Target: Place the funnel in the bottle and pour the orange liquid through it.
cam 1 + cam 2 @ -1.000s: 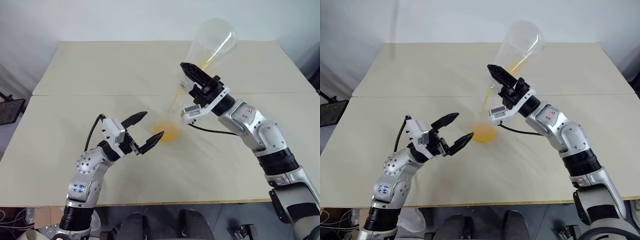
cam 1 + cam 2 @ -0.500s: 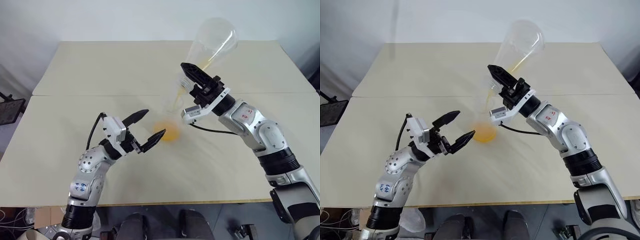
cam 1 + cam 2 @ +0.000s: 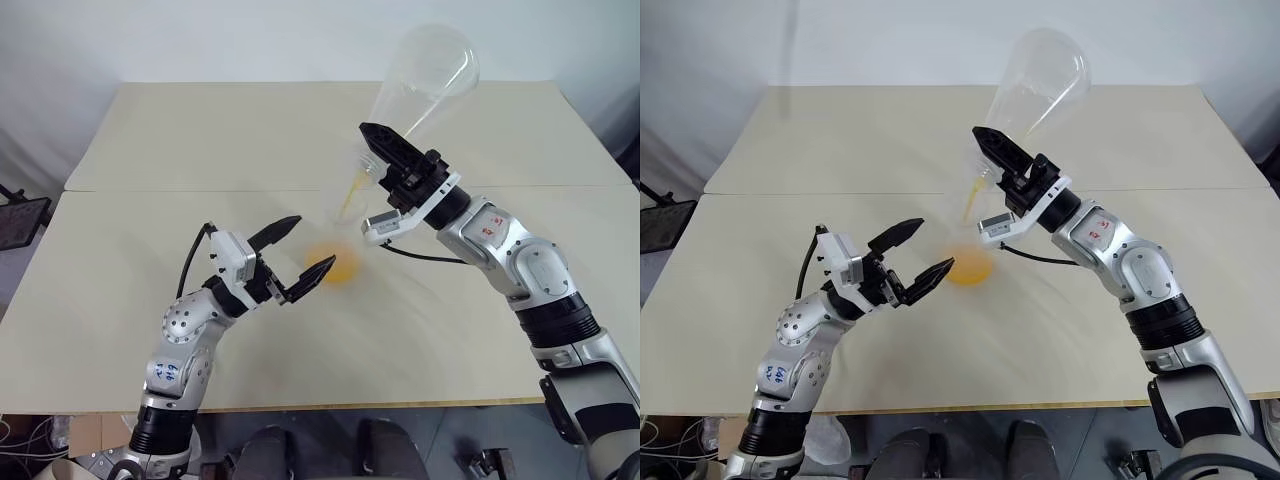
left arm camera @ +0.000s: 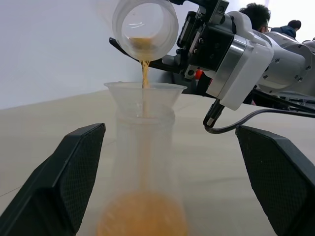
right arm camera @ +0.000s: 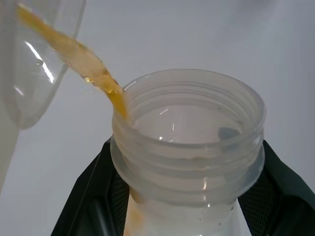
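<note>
The clear bottle [image 4: 145,162] stands on the table with the clear funnel [image 4: 145,91] seated in its mouth. Orange liquid [image 4: 142,219] pools in its base [image 3: 340,265]. My right gripper [image 3: 378,155] is shut on the neck of a large clear conical flask [image 3: 425,75], tipped mouth-down above the funnel. A thin orange stream [image 4: 144,73] falls from the flask's mouth [image 4: 145,24] into the funnel. A trickle [image 5: 83,64] runs along the flask's inner wall. My left gripper [image 3: 312,242] is open, with a finger [image 4: 74,167] on each side of the bottle, not touching it.
Two beige tables meet at a seam [image 3: 180,190] running across behind the bottle. The far table edge [image 3: 250,84] lies near the white wall. A person's head [image 4: 256,12] shows behind my right arm in the left wrist view.
The flask's wide end has tipped a little higher, and less orange liquid shows inside it. The left gripper stays open beside the bottle.
</note>
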Tool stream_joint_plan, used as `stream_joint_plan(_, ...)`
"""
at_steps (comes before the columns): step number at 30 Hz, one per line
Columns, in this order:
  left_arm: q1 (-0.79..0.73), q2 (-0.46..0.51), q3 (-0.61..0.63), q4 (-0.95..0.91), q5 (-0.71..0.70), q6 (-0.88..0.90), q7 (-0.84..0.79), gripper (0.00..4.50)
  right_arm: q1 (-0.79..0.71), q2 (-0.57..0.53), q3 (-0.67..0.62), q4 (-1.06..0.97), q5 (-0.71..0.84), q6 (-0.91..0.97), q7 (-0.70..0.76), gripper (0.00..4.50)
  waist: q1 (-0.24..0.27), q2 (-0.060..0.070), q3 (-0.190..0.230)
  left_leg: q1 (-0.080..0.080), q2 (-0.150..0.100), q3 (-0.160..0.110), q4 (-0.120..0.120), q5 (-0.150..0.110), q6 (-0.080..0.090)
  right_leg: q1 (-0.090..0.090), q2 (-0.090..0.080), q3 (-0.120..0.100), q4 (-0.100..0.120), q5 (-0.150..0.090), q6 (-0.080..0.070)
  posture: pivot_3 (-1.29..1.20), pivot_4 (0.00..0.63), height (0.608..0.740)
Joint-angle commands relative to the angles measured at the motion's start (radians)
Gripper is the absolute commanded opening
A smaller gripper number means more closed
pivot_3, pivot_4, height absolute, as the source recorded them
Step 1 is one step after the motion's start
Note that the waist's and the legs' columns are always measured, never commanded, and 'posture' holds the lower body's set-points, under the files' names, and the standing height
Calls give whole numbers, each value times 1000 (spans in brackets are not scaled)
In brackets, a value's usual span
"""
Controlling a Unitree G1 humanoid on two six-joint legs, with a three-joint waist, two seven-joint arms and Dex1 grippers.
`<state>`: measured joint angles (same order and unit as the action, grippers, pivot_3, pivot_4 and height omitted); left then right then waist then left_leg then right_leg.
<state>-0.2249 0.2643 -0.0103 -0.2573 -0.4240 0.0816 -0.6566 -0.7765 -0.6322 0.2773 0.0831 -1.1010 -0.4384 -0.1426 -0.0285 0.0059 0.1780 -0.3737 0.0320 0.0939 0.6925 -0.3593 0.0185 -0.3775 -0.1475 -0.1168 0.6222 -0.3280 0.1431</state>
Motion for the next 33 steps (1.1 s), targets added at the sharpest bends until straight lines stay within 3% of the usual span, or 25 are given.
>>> stream_joint_plan(1, -10, -4, 0, -9, 4, -23, 1, 4500, -22, -7, -9, -23, 36, -7, -3, 2467, 0, 0, 0, 0, 0, 0, 0, 0, 0, 0, 0, 0, 0, 0, 0, 0, 150, 740)
stream_joint_plan(15, -15, 3, 2, -6, 0, -17, -5, 4500, -12, -8, -13, -37, 72, 4, 27, 2467, 0, 0, 0, 0, 0, 0, 0, 0, 0, 0, 0, 0, 0, 0, 0, 0, 150, 740)
stream_joint_plan(22, -13, 8, 4, -8, -3, -12, -8, 4500, 26, 41, -73, -33, 333, 23, 156, 2467, 0, 0, 0, 0, 0, 0, 0, 0, 0, 0, 0, 0, 0, 0, 0, 0, 150, 740)
stream_joint_plan(25, -6, 21, 8, -18, -9, -2, -11, 4500, 60, 73, -126, -88, 551, 84, 284, 2467, 1, 0, 0, 0, 0, -1, 0, 0, 0, 0, 0, 0, 0, 0, 0, 0, 150, 740)
stream_joint_plan(26, -5, 26, 9, -22, -10, 4, -13, 4500, 84, 96, -162, -132, 705, 155, 366, 2467, 1, 0, 0, 0, 0, -1, 0, 0, 0, 1, 0, -1, 0, 0, 0, 0, 150, 740)
stream_joint_plan(33, 12, 49, 14, -42, -25, 27, -26, 4500, 138, 101, -458, -276, 1183, 592, 557, 2467, 8, 0, 0, 0, 1, -2, 0, 0, 1, 2, -1, -2, 1, 0, 0, 0, 150, 740)
